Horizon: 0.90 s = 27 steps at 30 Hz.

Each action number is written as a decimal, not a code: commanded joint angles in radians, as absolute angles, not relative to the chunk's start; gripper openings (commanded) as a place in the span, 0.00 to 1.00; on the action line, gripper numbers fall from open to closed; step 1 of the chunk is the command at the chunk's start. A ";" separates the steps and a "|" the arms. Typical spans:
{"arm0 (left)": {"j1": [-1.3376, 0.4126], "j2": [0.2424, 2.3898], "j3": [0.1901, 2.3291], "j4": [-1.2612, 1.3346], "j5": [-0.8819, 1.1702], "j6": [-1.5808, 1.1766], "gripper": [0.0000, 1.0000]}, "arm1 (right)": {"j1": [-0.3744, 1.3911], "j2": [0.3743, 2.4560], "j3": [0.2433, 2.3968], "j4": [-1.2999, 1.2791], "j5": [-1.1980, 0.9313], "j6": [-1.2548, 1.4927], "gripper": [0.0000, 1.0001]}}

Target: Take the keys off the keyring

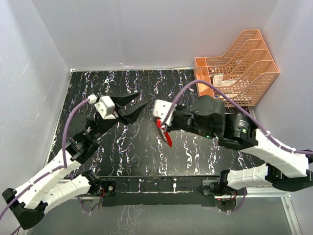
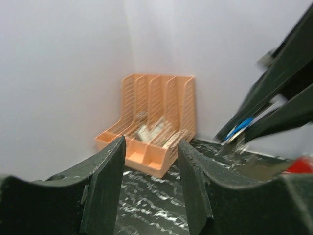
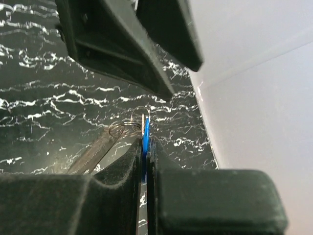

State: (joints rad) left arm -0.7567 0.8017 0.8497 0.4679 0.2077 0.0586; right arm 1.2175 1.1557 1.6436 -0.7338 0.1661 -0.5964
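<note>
My right gripper (image 3: pixel 145 142) is shut on the blue key (image 3: pixel 145 128), which shows edge-on between its pads. Thin wire rings (image 3: pixel 128 126) link the key to a grey strip (image 3: pixel 93 152) running down to the left. From above, the red and white keyring (image 1: pixel 165 136) hangs under the right gripper (image 1: pixel 155 121), above the middle of the table. My left gripper (image 1: pixel 142 99) is open and holds nothing, just left of the right one and level with it. In the left wrist view its fingers (image 2: pixel 105 176) frame bare table, with the key (image 2: pixel 239 128) off to the right.
An orange file rack (image 1: pixel 239 66) holding some papers stands at the table's back right corner, also seen as the rack (image 2: pixel 156 127) ahead of the left gripper. White walls (image 1: pixel 146 34) close in the black marbled table (image 1: pixel 127 152) on three sides.
</note>
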 commanded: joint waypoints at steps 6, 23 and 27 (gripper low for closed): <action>-0.761 0.843 0.914 0.529 0.421 -0.105 0.46 | 1.223 1.142 1.584 -0.618 0.241 -0.601 0.00; -0.761 0.791 0.784 0.532 0.339 -0.031 0.45 | 1.223 1.131 1.559 -0.589 0.285 -0.602 0.00; -0.761 0.785 0.764 0.549 0.334 -0.044 0.45 | 1.223 1.127 1.554 -0.579 0.290 -0.604 0.00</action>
